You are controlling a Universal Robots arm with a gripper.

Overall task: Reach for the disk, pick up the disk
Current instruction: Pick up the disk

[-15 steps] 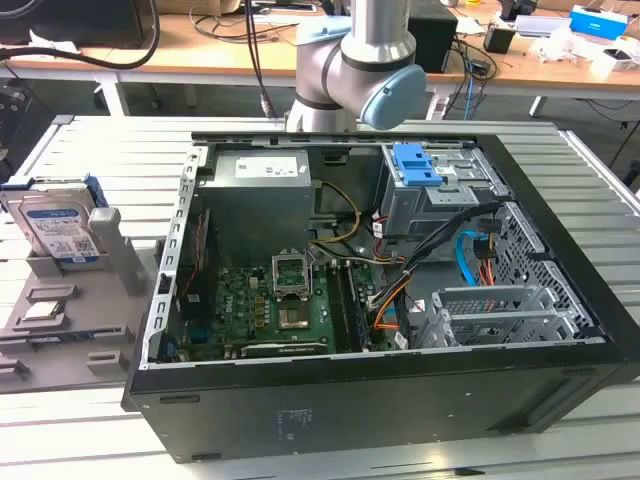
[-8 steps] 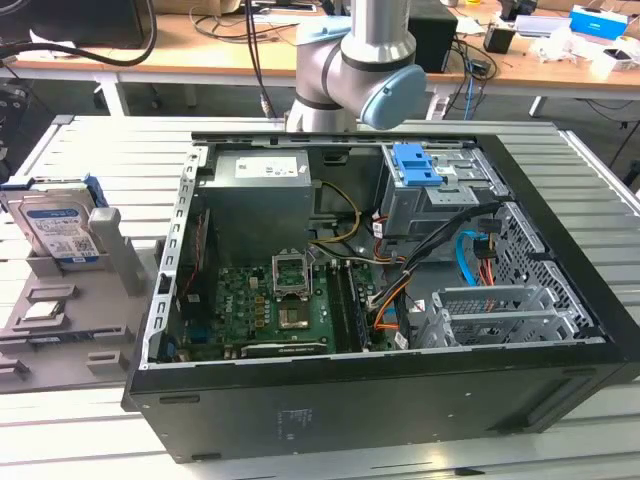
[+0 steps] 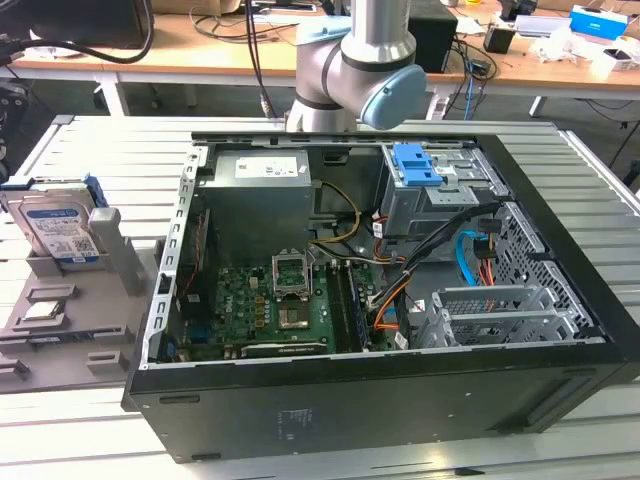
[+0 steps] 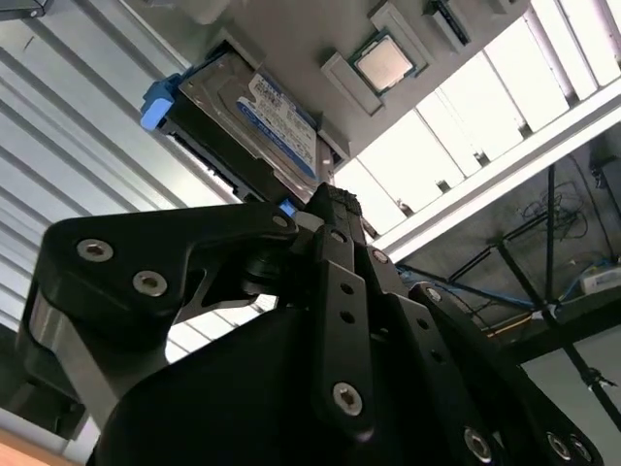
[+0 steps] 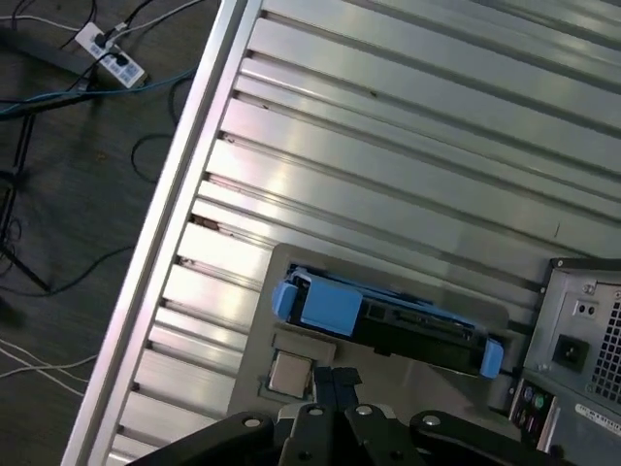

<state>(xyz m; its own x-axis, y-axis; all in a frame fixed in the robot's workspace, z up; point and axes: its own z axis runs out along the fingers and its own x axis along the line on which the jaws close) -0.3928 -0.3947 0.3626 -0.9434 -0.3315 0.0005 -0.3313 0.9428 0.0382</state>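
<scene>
The disk [image 3: 60,230] stands on edge in a grey holder [image 3: 70,345] at the exterior view's left, its white-and-blue label facing out and blue rails along its sides. In the second wrist view the disk [image 4: 257,121] lies beyond my gripper [image 4: 335,209], whose black links rise in the foreground. In the first wrist view the disk [image 5: 388,320] appears edge-on with its blue rail, and my gripper [image 5: 330,388] sits a short way from it without touching. The arm [image 3: 350,60] rises behind the computer case.
An open black computer case [image 3: 400,400] takes up the middle of the slatted metal table [image 3: 590,160], with a blue bracket [image 3: 415,165] on its drive cage. A small square silver chip [image 3: 40,310] rests on the holder near the disk. Cables lie on the floor [image 5: 58,194].
</scene>
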